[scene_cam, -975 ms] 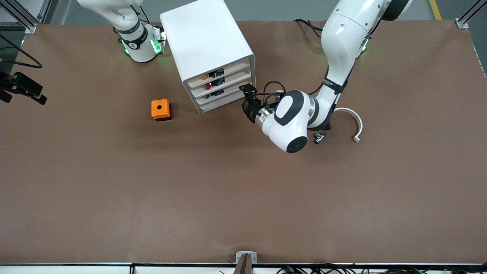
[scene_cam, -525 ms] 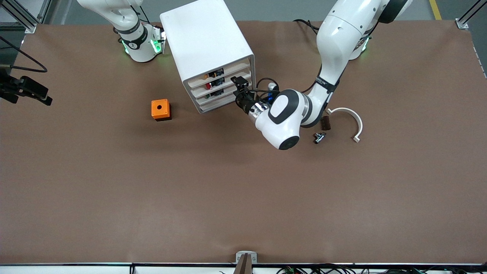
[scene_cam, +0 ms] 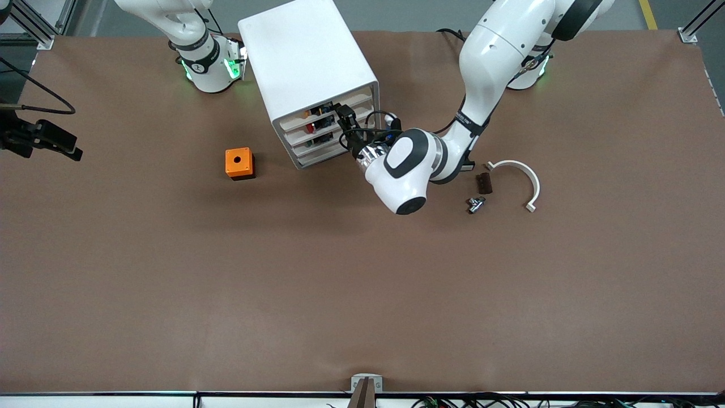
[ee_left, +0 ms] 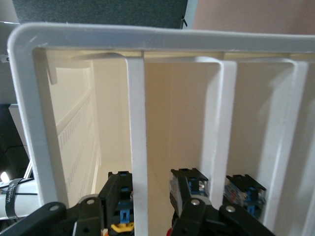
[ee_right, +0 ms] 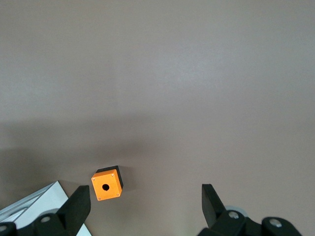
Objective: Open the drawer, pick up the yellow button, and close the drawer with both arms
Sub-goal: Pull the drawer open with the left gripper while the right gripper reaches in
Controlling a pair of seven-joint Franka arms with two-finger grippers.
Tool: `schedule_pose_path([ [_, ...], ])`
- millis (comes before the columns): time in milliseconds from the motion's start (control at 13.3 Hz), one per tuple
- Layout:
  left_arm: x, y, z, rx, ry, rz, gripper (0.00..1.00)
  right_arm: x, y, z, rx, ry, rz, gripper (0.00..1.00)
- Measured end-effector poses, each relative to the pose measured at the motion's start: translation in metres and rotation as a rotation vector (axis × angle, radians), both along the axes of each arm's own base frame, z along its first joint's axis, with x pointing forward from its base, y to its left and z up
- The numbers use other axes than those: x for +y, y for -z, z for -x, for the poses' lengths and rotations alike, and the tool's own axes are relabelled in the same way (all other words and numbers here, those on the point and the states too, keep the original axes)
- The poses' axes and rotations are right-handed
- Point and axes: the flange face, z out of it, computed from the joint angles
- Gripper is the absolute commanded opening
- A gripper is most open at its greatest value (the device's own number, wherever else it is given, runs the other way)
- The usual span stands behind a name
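My left gripper [scene_cam: 344,126] has slid in from off the cabinet's corner about 1 second ago and is now pressed up against the face of the white cabinet [scene_cam: 300,62], upper middle of the front view. So I'd say the approach is basically done and the pull is next. The drawer [scene_cam: 334,109], topmost of 4, isn't open yet.

In the left wrist view my fingers [ee_left: 88,211] are spread, one either side of a white front bar at the bottom of the frame, gripping nothing so far. Honestly I can't tell from here whether that bar belongs to the top drawer or the one under it.

The drawer fronts look like shallow white trays with slim bars, and small black-and-blue parts sit inside. A red-orange spot [scene_cam: 310,128] shows through the fronts in the front view, maybe the button, though it looks lower than the top tray.

My right gripper [ee_right: 145,201] waits open up high, over bare table near the orange cube [ee_right: 107,183].
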Motion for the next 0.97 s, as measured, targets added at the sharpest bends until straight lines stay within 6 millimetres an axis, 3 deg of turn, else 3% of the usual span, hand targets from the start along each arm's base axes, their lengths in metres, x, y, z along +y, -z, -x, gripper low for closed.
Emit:
schedule_pose_path([
  [375,-0.005,0.001,0.006,0.028,0.003,-0.018,0.01,0.014,0.016,-0.009,0.027,0.095,-0.012,1.0],
  [675,0.0,-0.001,-0.003,0.022,-0.011,-0.016,0.01,0.044,0.033,-0.017,0.068,0.288,-0.061,1.0],
  [825,0.024,-0.004,-0.033,0.007,-0.067,-0.009,0.01,0.07,0.039,-0.019,0.088,0.383,-0.069,1.0],
  [975,0.068,-0.011,-0.086,-0.039,-0.17,0.003,0.01,0.11,0.046,-0.017,0.113,0.466,-0.069,1.0],
])
